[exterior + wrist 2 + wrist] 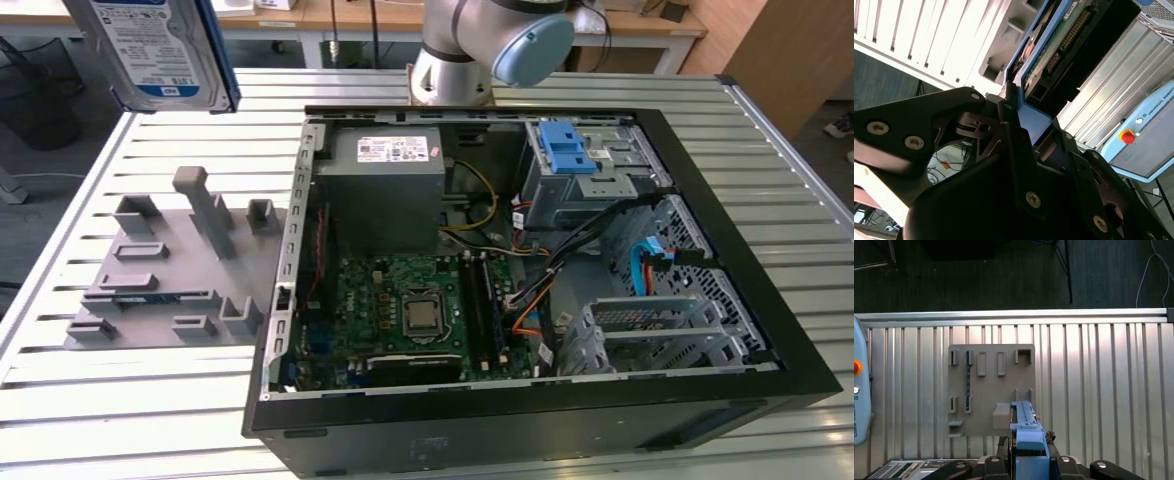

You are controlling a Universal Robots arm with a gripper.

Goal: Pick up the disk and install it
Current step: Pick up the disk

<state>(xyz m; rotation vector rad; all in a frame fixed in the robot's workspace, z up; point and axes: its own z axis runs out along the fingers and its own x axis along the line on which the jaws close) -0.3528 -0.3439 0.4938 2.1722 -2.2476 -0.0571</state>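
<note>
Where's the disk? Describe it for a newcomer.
Start at the open computer case on the slatted table. At the exterior view's left lies a grey fixture plate; above it the hand holds the disk. It alone is flat and silver, with a white-and-blue label and blue rails.

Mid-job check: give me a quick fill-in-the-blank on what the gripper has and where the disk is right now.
1. The gripper is shut on the ____.
2. In the exterior view the disk hangs in the air at the picture's upper ____ corner, outside the open computer case.
3. Its carrier rails are coloured ____.
Missing words: disk; left; blue.
</note>
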